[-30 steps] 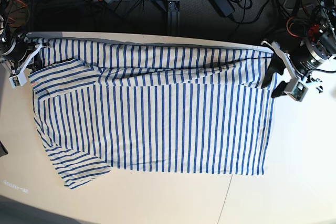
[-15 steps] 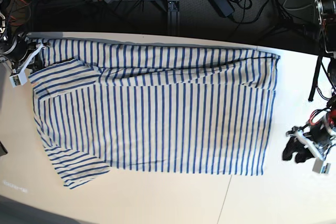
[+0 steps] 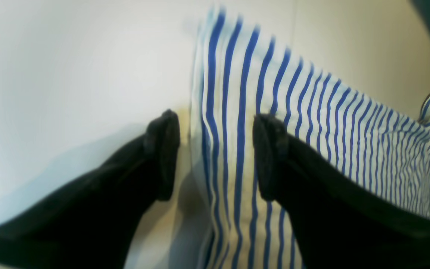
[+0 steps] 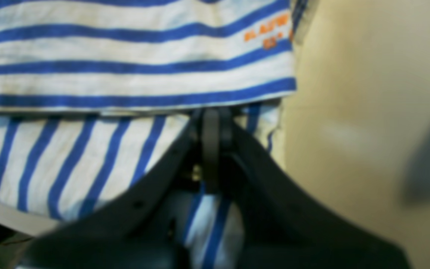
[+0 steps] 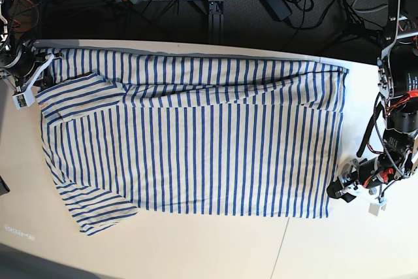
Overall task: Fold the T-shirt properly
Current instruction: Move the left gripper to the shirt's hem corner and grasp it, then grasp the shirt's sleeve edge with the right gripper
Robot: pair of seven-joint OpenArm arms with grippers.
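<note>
T-shirt point(image 5: 196, 148): flat on desk point(image 5: 339, 246), far edge folded in. Left gripper point(image 3: 215, 153): open, astride near hem corner; should close on both layers. Right gripper point(image 4: 211, 123): closed, pinching cloth near sleeve.

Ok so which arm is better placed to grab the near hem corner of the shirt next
The left. Its gripper is open, its fingers straddling the T-shirt hem edge by that corner. The right gripper is shut on fabric at the far sleeve end.
</note>
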